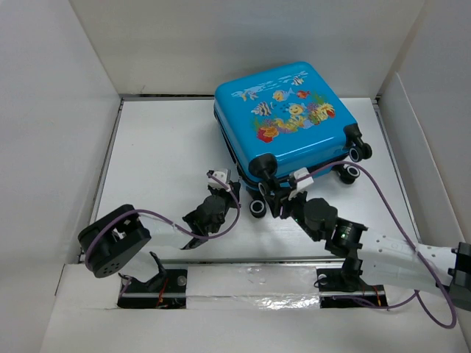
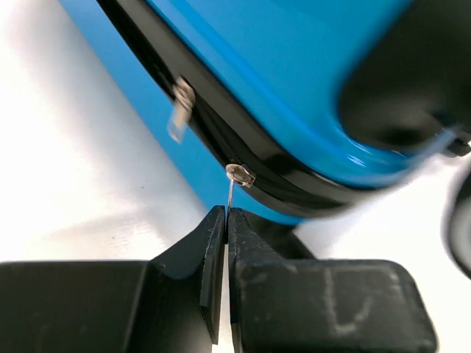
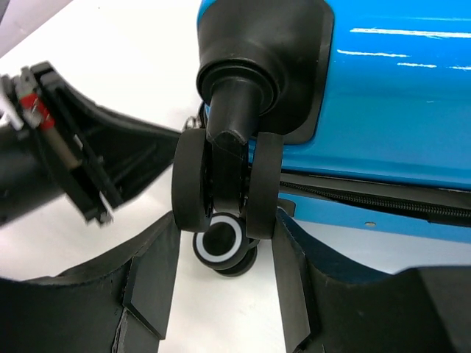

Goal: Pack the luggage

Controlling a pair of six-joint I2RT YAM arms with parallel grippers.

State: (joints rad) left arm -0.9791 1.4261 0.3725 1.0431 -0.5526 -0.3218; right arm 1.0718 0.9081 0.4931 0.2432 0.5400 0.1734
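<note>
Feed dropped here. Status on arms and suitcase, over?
Left gripper shut on thin metal zipper pull. Right gripper straddling black twin caster wheel, grip unclear. Bright blue fish-print hard-shell suitcase closed, lying flat. No obstruction seen.

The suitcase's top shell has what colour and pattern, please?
The hard-shell suitcase is bright blue with cartoon fish and coral; best in top external view.

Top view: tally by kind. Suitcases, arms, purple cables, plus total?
Blue fish-print suitcase: 1
YAM arms: 2
Purple cables: 2
Total: 5
</note>
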